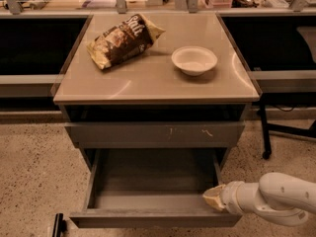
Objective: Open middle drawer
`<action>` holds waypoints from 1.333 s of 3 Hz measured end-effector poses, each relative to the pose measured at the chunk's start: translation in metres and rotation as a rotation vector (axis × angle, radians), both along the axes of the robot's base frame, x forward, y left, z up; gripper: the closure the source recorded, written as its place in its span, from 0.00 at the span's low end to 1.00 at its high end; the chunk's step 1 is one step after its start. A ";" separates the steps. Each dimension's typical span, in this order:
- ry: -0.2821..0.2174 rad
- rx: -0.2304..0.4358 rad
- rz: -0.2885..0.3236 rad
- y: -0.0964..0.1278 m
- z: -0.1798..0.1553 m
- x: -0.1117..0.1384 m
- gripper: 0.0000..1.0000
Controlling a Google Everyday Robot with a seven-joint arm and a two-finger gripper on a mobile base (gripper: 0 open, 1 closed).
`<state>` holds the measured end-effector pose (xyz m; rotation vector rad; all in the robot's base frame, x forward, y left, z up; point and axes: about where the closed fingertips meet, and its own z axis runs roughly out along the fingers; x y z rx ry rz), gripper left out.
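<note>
Middle drawer [153, 218] stands pulled far out, low under the worktop [148, 80]. At its right front corner, just behind the front panel, sits the tool [214, 197]; how far it is open I cannot tell.

The middle drawer [153, 217] is plain dark grey; the upper drawer front [123, 134] is grey with white scratch marks, under a glossy beige cabinet top [148, 83]. The chip bag [123, 41] is brown with white lettering, the bowl [194, 59] white. The cream-coloured gripper [213, 197], on a white arm [276, 199], is at the middle drawer's right front corner, above speckled tan floor [29, 172].
</note>
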<state>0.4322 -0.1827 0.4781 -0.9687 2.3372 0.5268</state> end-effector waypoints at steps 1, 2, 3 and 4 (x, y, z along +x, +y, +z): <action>0.002 0.002 0.004 0.001 0.000 0.000 0.35; 0.002 0.002 0.004 0.001 0.000 0.000 0.12; 0.002 0.002 0.004 0.001 0.000 0.000 0.00; 0.002 0.002 0.004 0.001 0.000 0.000 0.00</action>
